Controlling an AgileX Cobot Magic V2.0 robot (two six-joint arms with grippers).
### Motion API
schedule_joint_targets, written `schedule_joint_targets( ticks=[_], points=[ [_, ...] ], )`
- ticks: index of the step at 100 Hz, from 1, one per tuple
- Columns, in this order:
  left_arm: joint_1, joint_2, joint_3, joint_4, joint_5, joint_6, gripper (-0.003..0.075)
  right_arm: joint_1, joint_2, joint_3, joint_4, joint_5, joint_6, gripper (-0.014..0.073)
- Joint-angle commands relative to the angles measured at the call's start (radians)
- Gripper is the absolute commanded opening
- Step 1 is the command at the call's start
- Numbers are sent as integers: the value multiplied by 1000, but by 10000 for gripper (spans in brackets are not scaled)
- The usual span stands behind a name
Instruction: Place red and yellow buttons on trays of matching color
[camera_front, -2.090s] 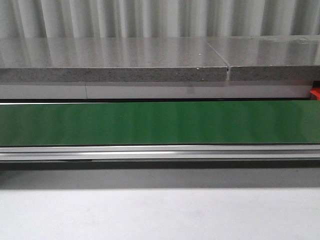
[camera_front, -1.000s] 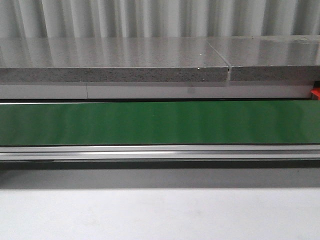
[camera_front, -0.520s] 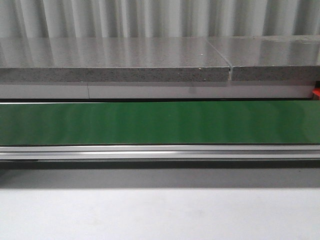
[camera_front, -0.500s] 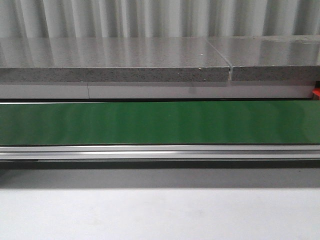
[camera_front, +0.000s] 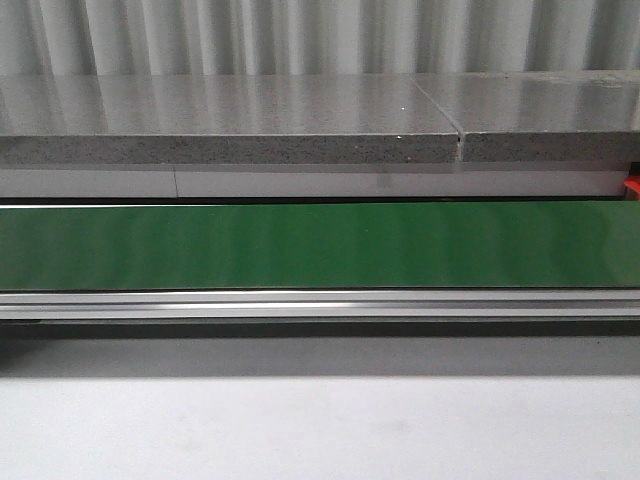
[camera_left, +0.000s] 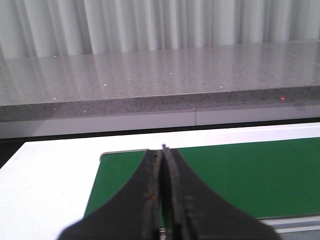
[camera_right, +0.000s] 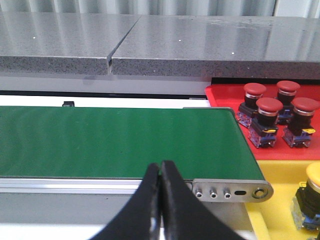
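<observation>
In the right wrist view, several red buttons (camera_right: 268, 106) stand on the red tray (camera_right: 225, 98) just past the end of the green conveyor belt (camera_right: 120, 140). One yellow button (camera_right: 314, 172) sits on the yellow tray (camera_right: 272, 210) beside it. My right gripper (camera_right: 160, 165) hangs shut and empty over the belt's near rail. My left gripper (camera_left: 163, 149) is shut and empty above the belt's other end (camera_left: 225, 175). In the front view the belt (camera_front: 320, 245) carries no buttons, and neither gripper shows there.
A grey stone counter (camera_front: 230, 125) runs behind the belt, with a corrugated wall beyond. A metal rail (camera_front: 320, 303) edges the belt's near side. A sliver of the red tray (camera_front: 630, 187) shows at the front view's right edge. White tabletop (camera_front: 320, 430) lies in front.
</observation>
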Motion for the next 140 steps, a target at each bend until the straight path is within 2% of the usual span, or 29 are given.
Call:
schedule_joint_targets(
  ticks=[1, 19, 31, 46, 57, 140],
  points=[
    [25, -44, 10, 13, -87, -16, -21, -6, -6, -14, 2, -73, -3, -68],
    [44, -165, 86, 13, -87, -22, -21, -6, -6, -14, 2, -73, -3, -68],
    [44, -241, 84, 22, -16, -41, -21, -6, -6, -14, 2, -73, -3, -68],
    [46, -237, 84, 36, -21, -41, -21, -6, -6, -14, 2, -73, -3, -68],
    [46, -237, 84, 48, -14, -99, -21, -6, -6, -14, 2, -73, -3, -68],
    [46, -237, 84, 48, -6, -99, -21, -6, -6, -14, 2, -73, -3, -68]
  ],
)
